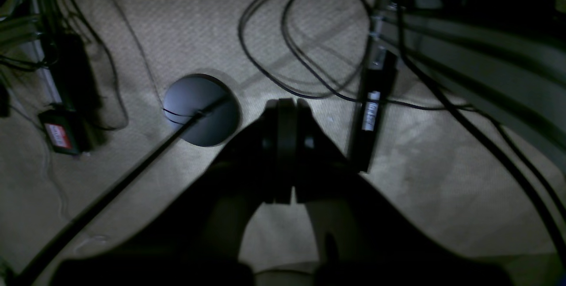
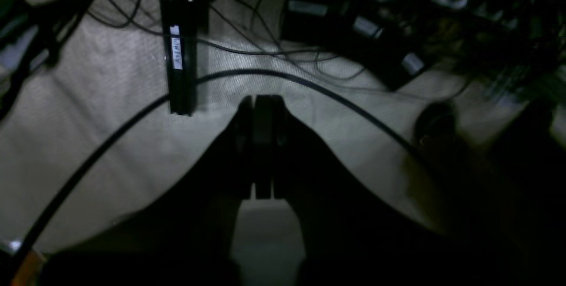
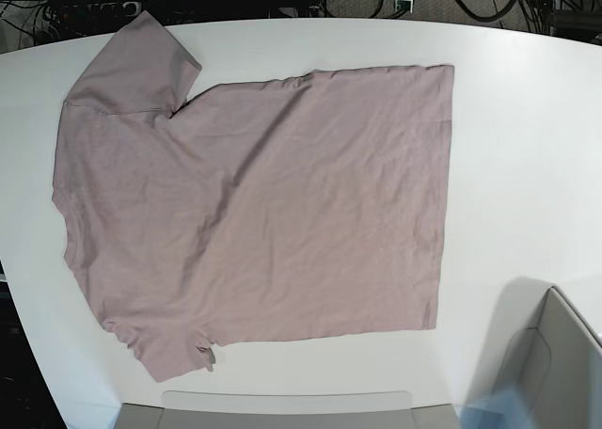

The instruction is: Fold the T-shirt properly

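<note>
Base view looks straight down on a white table (image 3: 527, 119) with the T-shirt (image 3: 263, 222) spread flat across its left and middle part. The collar end lies toward the left edge of the frame and the hem runs down the right side of the cloth, well right of centre. One sleeve points to the upper left corner, the other lies at the lower left, slightly bunched. The fabric is lightly wrinkled and not folded anywhere. A grey box (image 3: 555, 373) sits in the lower right corner, and a pale flat edge runs along the bottom. Only the tips of both grippers show in this view, at the top edge.

The left wrist view is dim. The left gripper (image 1: 286, 109) sits at the centre of the frame with its jaws pressed together and nothing between them, hanging above beige carpet (image 1: 185, 20). A dark round disc (image 1: 201, 109) lies to its left, black cables (image 1: 305, 43) loop above, and a black bar with a white label (image 1: 373, 113) stands to its right.

The right wrist view is darker. The right gripper (image 2: 261, 104) is likewise closed tight and empty, over the same pale floor, with a labelled black bar (image 2: 177, 51) at upper left and a thick cable (image 2: 336, 96) arching across.
</note>
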